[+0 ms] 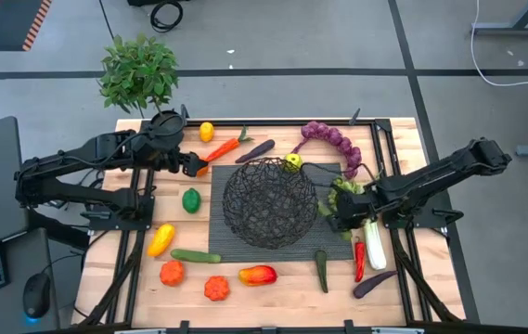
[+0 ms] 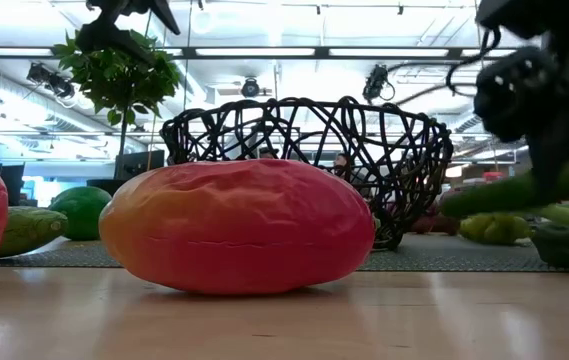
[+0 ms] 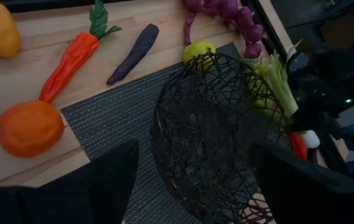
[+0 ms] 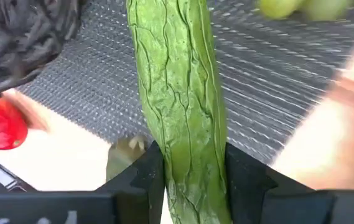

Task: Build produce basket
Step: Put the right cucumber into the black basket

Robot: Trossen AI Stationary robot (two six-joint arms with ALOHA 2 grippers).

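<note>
Basket point(image 1: 270, 201): round black wire-mesh bowl, upright on a dark woven mat point(image 1: 222, 237) at the middle of the wooden bench point(image 1: 273, 297). No produce shows inside it in the high view.

Cucumber point(image 4: 183, 106): green, wrinkled skin; gripped between the jaws of the right gripper point(image 1: 330, 216), just beside the basket's right rim and over the mat's edge.

Right side of basket: leek point(image 1: 372, 239), red chili point(image 1: 359, 260), dark aubergine point(image 1: 374, 284), purple grapes point(image 1: 336, 141) at the far edge, a green chili pepper toward the near edge.

Far side: yellow-green fruit point(image 1: 293, 162) touching the basket's rim, purple aubergine point(image 1: 255, 151), carrot point(image 1: 222, 150), lemon point(image 1: 206, 131).

Left side: green lime-like fruit point(image 1: 191, 199), yellow pepper point(image 1: 160, 238), green cucumber point(image 1: 196, 255) on the mat's corner.

Near edge: two orange-red tomatoes point(image 1: 172, 272) and point(image 1: 216, 289), red-and-yellow mango-like fruit point(image 1: 257, 275); the last fills the foreground of the low view.

Left gripper point(image 1: 197, 164): raised over the bench's far-left part near the carrot, jaws open, holding nothing.

Potted plant point(image 1: 139, 74): leafy green, at the far-left corner.
</note>
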